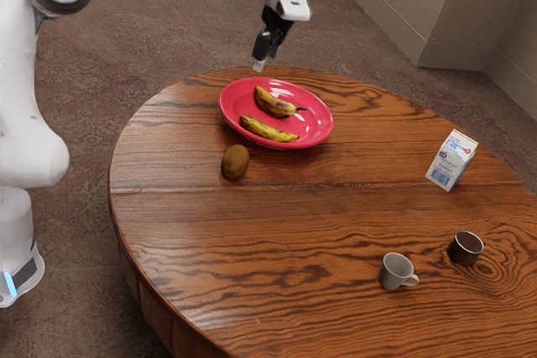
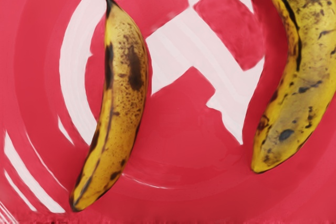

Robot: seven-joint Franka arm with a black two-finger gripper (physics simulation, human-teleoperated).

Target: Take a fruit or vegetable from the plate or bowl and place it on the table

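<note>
Hand and wrist hang from the exterior view's top edge, the black hand slanting down towards the exterior view's lower left, its tips in that view just beside the far rim of the plate. Whether it stands wide or narrow I cannot tell. The white arm rises at the exterior view's left, with grey rounded joint caps and a pale blue light strip low on its base.

Two bananas lie apart on the plate, neither lifted out. The stemmed banana is slim and gently curved, its yellow skin peppered brown around dark bruises, tapering to a blackened stem. The thicker banana is brighter yellow, with black streaks and a blunt end. Under them the plate is smooth, glossy pinkish red, round and shallow, catching hard-edged white reflections.

A brown, egg-shaped kiwi sits on the worktop near the plate. The worktop is round, of warm brown wood with dark, wavy grain. Farther off stand a white carton with blue and red print, a dark cup with a pale rim, and a grey-white mug with a looped handle.
</note>
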